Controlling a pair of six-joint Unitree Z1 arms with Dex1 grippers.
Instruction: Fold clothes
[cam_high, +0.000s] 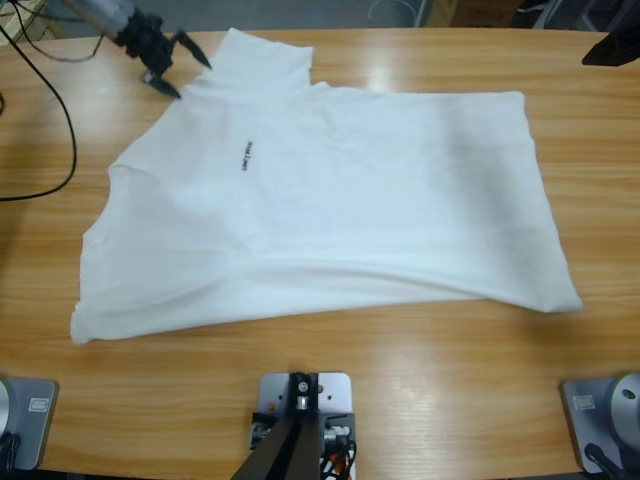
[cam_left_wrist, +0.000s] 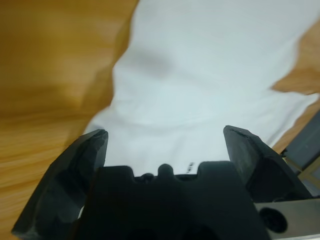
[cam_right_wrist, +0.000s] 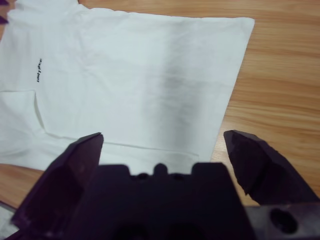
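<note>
White shirt (cam_high: 340, 210) spread flat across tabletop (cam_high: 450, 390), chest mark up. Left gripper (cam_high: 172, 62) at its upper-left corner, jaws open, empty. Right gripper (cam_right_wrist: 162, 140) over hem, jaws likewise apart, empty.

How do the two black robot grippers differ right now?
The left gripper hovers by a sleeve of the white cotton T-shirt, cloth filling its view. The right gripper faces the hem end from farther back, seeing the dark chest mark too. Both have open jaws, holding nothing.
</note>
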